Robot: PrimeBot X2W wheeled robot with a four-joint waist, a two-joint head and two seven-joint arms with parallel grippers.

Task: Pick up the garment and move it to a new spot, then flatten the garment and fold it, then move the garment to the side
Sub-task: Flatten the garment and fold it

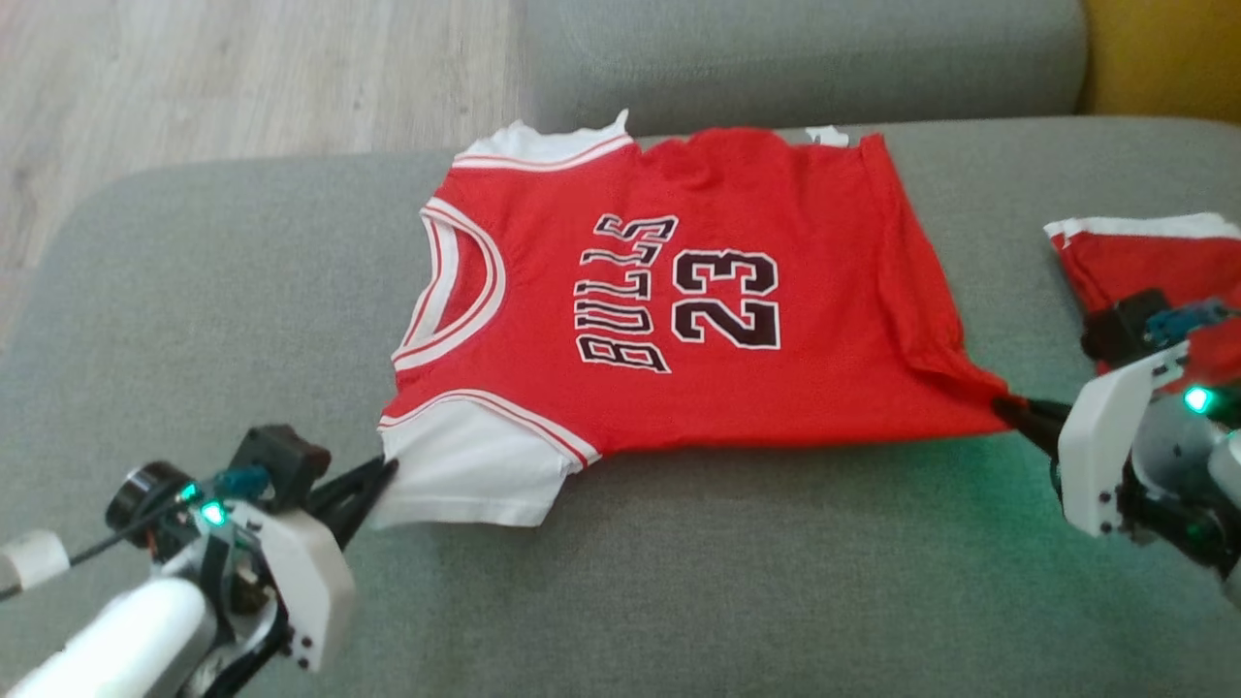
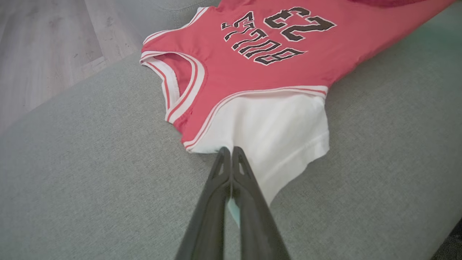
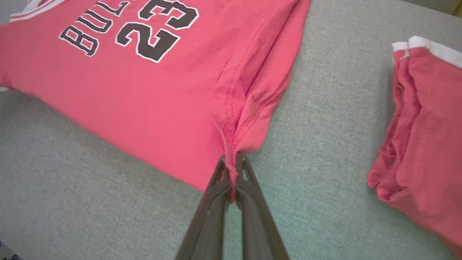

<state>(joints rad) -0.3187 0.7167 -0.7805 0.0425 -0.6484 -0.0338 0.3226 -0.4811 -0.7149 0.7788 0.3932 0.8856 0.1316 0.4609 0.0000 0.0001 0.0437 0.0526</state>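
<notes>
Holding: left tool [image 1: 385, 472] clamped on sleeve [image 1: 465, 475]; right tool [image 1: 1006, 409] clamped on hem [image 1: 970, 399].
Axis: jersey [image 1: 679, 291] runs 9 to 3 o'clock between tools, seemingly taut.

A red jersey [image 1: 717, 291] printed BULLS 23 lies spread flat on the grey sofa cushion [image 1: 194, 291], its neck toward the left. The left pincer [image 1: 386, 472] is clamped on the edge of the white sleeve [image 1: 465, 465] at the near left. The right pincer [image 1: 1004, 407] is clamped on the near right hem corner, drawn to a point. A folded red garment [image 1: 1134, 257] lies apart at the right. Wooden floor [image 1: 194, 68] shows beyond the cushion
</notes>
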